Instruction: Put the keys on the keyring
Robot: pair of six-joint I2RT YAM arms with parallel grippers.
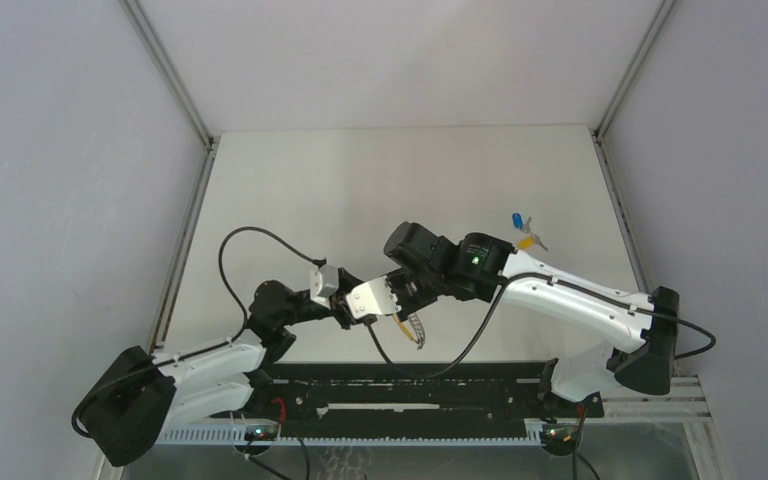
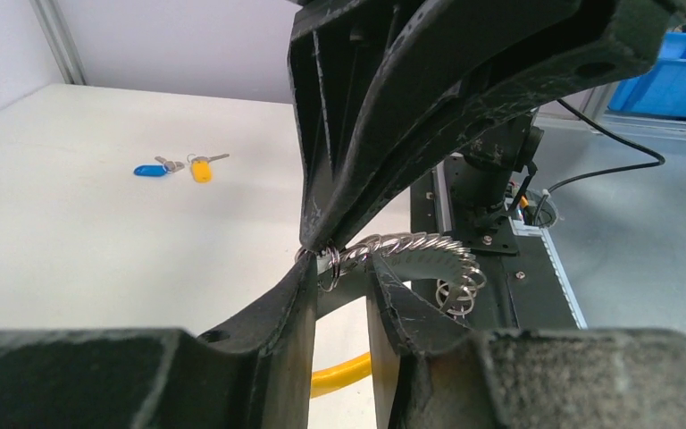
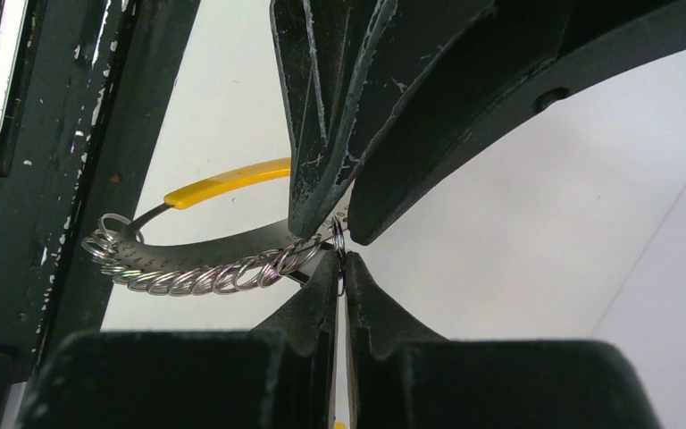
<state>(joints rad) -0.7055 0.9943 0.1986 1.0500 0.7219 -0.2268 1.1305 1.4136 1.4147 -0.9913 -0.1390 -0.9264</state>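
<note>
The keyring (image 1: 415, 328) is a curved grey bar strung with several small silver rings (image 2: 420, 250), with a yellow section (image 3: 228, 183). It hangs above the table near the front middle, where both grippers meet. My left gripper (image 2: 341, 268) has its jaws part open at the bar's end, not gripping it. My right gripper (image 3: 340, 259) is shut on one small silver ring at that same end. Two keys lie on the table at the right, one with a blue head (image 1: 517, 220) and one with a yellow head (image 1: 527, 241); they also show in the left wrist view (image 2: 200, 169).
A black rail (image 1: 410, 385) runs along the near edge under the keyring. A black cable (image 1: 235, 250) loops up from the left arm. Grey walls and metal posts (image 1: 175, 80) bound the table. A blue bin (image 2: 679, 80) stands off the table.
</note>
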